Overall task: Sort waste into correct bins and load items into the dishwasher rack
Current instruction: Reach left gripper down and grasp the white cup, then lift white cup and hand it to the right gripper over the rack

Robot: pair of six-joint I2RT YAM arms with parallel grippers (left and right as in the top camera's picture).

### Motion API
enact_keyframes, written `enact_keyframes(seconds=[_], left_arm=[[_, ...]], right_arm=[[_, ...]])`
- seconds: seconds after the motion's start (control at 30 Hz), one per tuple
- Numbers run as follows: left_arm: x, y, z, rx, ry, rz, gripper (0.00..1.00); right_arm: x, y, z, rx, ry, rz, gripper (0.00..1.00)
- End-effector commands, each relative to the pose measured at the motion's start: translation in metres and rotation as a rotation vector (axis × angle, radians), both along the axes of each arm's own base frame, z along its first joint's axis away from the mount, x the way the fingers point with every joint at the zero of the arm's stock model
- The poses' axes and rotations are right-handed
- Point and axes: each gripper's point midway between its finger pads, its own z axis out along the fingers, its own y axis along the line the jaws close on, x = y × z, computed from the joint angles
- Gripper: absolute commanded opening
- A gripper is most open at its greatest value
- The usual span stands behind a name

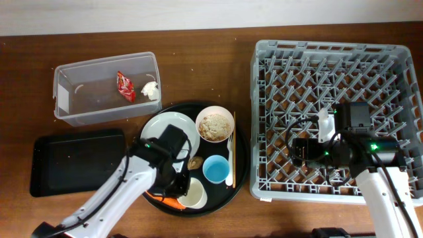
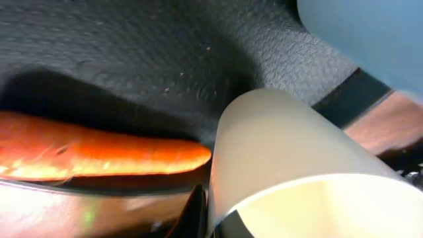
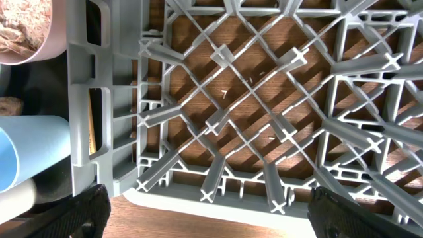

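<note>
left arm extended forward, wrist down, left fingers unclear | right arm raised, right fingers wide apart

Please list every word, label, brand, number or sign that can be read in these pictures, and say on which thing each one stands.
No text can be read in any view.
red snack wrapper, in the clear tub: pale print, too small and blurred to read.
dishwasher rack: no lettering shows.

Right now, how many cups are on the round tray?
2: a light-blue cup right of the tray's centre, and a white cup at its front edge. None looks hidden.
</note>
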Motion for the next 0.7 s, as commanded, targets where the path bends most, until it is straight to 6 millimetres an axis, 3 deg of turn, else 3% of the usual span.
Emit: enact_keyframes(seconds=[0.0,0.17,0.27,0.4,0.53,0.67], left_arm=[[0.026,-0.001,0.041,-0.051,-0.081,-0.022,0.0],[0.067,-0.015,0.098,-0.134,-0.257,-0.04,0.0],[0.095,-0.055,0.138,-0.357,-0.394,-0.076,0.0],[0.111,-0.104,0.184,-0.683,-0.515,-0.192,0.0],[0.122,-0.111,0.196,-0.726,-0.561,-0.173,0.0],[0.113,-0.121,0.205,-0.821,-0.53,-0.214,0.0]], right_arm=[[0.004,-0.002,0.005,0.0,-0.015,-0.014,0.98],[0.005,0.012,0.009,0.077,-0.025,0.016,0.98],[0.009,0.04,0.021,0.223,-0.076,0.126,0.98],[0.01,0.086,0.054,0.475,-0.206,0.357,0.98],[0.012,0.106,0.08,0.62,-0.296,0.449,0.98],[0.014,0.12,0.105,0.723,-0.404,0.558,0.98]])
